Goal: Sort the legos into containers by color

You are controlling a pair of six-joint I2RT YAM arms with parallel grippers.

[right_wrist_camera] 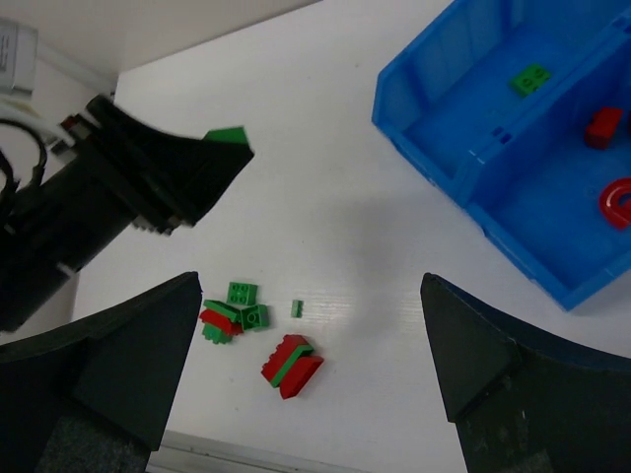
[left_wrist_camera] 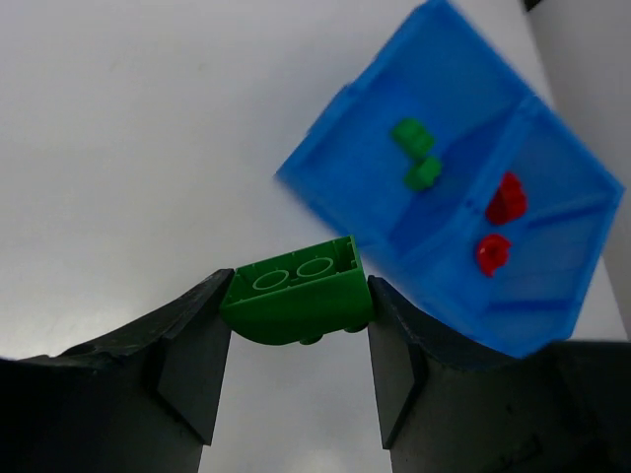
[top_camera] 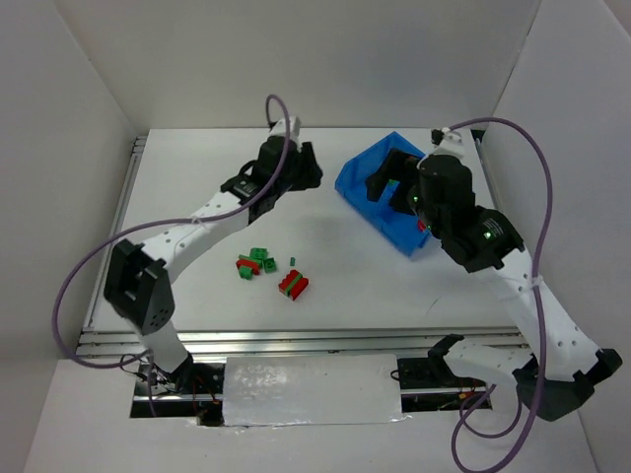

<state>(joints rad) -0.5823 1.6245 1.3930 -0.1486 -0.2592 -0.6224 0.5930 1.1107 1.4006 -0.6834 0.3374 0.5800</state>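
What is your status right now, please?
Left gripper shut on green lego, short of blue bin. Right gripper open, empty. Loose legos on table. Nothing blocking.

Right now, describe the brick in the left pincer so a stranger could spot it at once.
Find the blue bin at the far right of the table; the left pincer hangs just left of it. Between its fingers sits a green brick with two rings on top. Unlike the other legos, lying in the bin or on the table, it is held aloft.
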